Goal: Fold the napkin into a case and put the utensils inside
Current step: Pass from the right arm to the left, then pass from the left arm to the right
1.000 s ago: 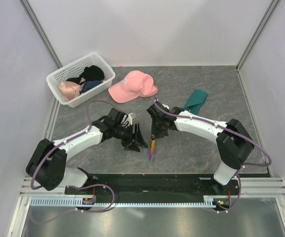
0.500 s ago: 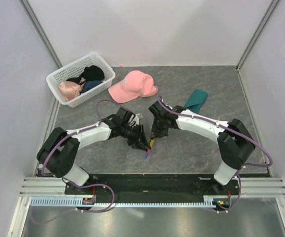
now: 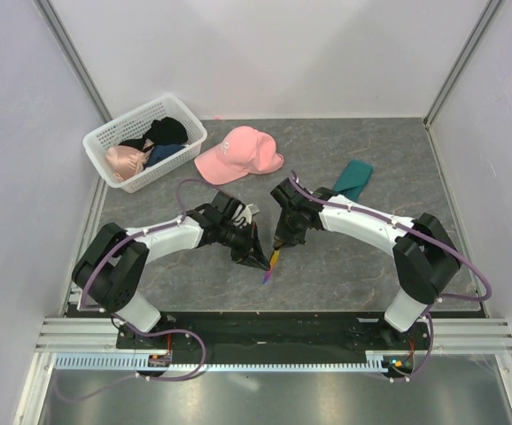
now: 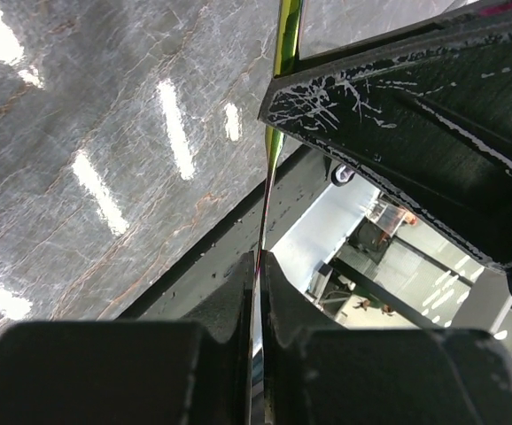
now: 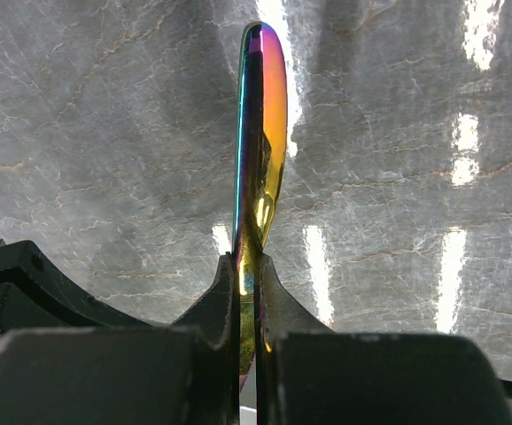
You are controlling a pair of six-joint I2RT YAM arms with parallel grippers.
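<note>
Napkin (image 3: pixel 352 180): teal, already folded into a narrow layered strip, lying on the counter (image 3: pixel 345 266) toward the far right, right beside the right arm.
Utensil (image 5: pixel 260 133): thin, purple-and-orange, held between the arms at centre front.
Right claw (image 5: pixel 249 261): clenched on one end.
Left claw (image 4: pixel 258 261): pinched edge-on onto the same piece, apparently mid-handover.
Fork: not found in any view.
Outstanding, by appearance: carrying the cutlery across and sliding both pieces into the folded napkin.
</note>
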